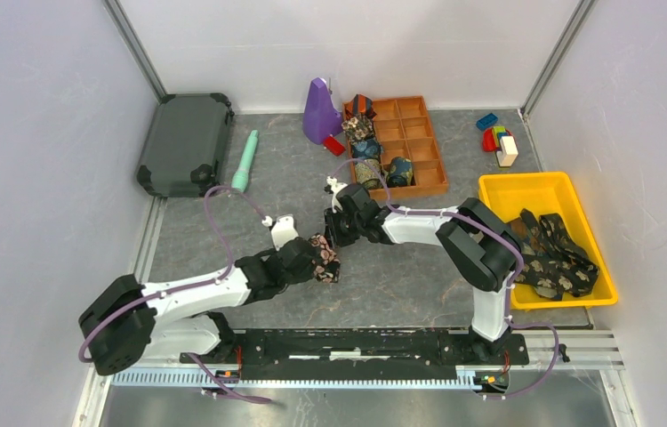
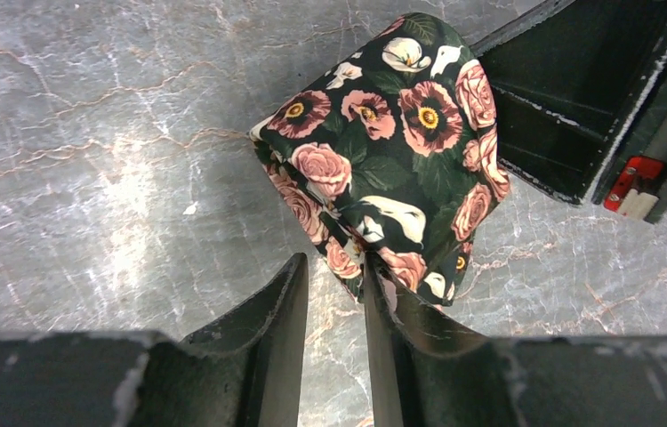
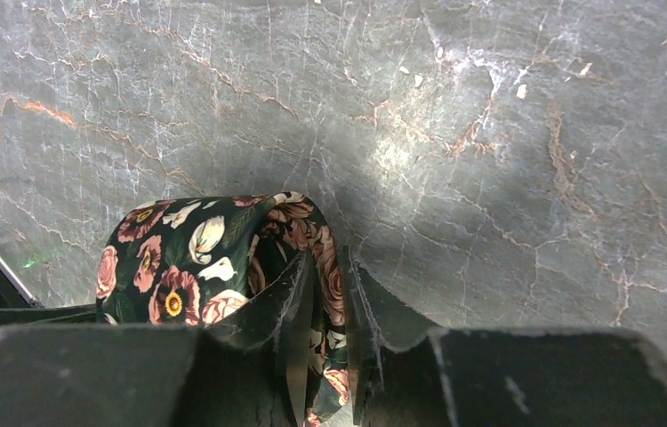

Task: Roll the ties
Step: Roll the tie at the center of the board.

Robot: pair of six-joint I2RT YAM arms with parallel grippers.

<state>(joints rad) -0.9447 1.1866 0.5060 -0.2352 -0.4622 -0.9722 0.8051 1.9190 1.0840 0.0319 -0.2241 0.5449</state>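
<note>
Reaching in from the near edge of the bench (image 1: 401, 285), both arms meet over its middle at one floral tie (image 1: 325, 258), a dark fabric with pink roses and white lilies, wound into a short, fat roll.

The left pincer (image 1: 316, 261) comes at the roll from the left. In the left wrist view its fingers stand a little apart, and the roll's nearest fold (image 2: 352, 258) is loose beyond their tips. The rest of the floral tie (image 2: 392, 151) bulges out beyond and to the right of the left pincer (image 2: 334, 267), above the marbled surface.

The right pincer (image 1: 334, 233) comes in from the right and slightly farther back. In its own wrist view the right pincer (image 3: 328, 267) is clamped on a layer of the fabric, which shows in the narrow slot between the fingers. The body of the floral tie (image 3: 188, 258) lies to the left of them, touching the left finger.

To the right, a yellow tray (image 1: 543, 189) holds a heap of loose ties (image 1: 554, 253), unrolled and tangled.

Farther back, a brown box (image 1: 421, 142) with compartments holds several rolled ties (image 1: 366, 149), mostly in its left column. A purple object (image 1: 319, 111) stands just beside its left end.

A green tube (image 1: 245, 160) and a dark case (image 1: 186, 142) lie at the far left. Toy blocks (image 1: 499, 142) sit at the far right.
</note>
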